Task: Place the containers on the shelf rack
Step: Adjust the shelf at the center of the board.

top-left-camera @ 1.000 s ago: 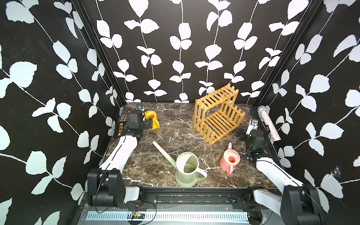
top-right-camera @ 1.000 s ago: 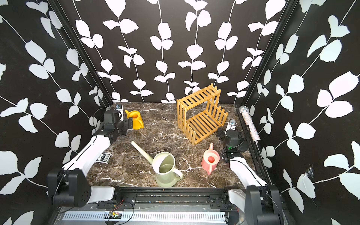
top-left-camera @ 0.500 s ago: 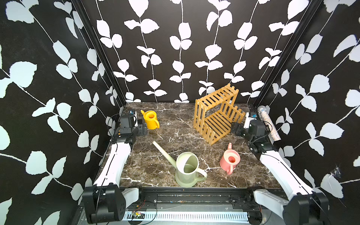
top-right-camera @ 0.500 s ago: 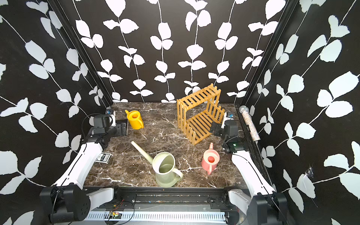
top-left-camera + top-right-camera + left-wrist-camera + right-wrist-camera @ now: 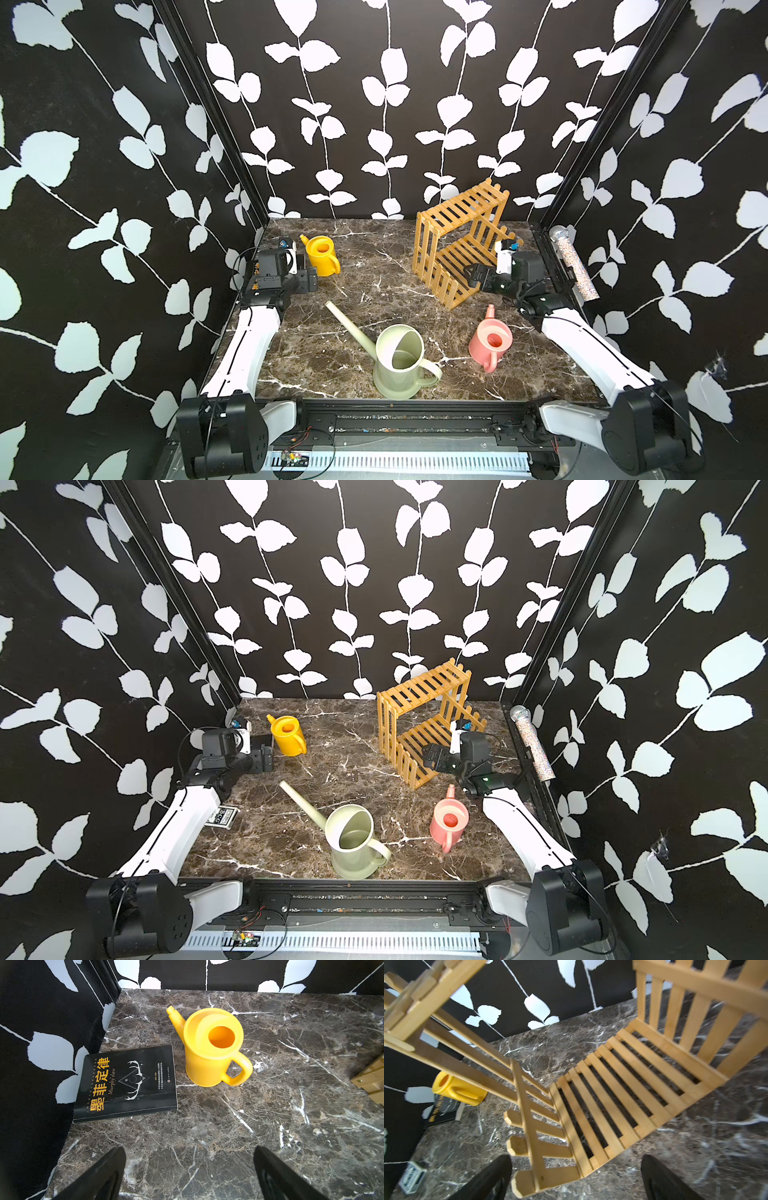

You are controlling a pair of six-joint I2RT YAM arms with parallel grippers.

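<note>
We find the rack point(image 5: 455, 259) directly ahead of the right gripper point(image 5: 576, 1157), whose jaws stand released and empty, just short of its lower shelf. The green can point(image 5: 395, 380) stands well behind both grippers. The yellow can point(image 5: 207, 1059) stands ahead of the left gripper point(image 5: 190, 1151), jaws released, not touching. The pink can point(image 5: 490, 343) stands behind the right jaws.

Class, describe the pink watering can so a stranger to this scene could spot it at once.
Find the wooden shelf rack at the marble table's back right. In front of it, nearer the camera, stands a small watering can, right of the large green one. It alone is pink; the other small can is yellow.
</note>
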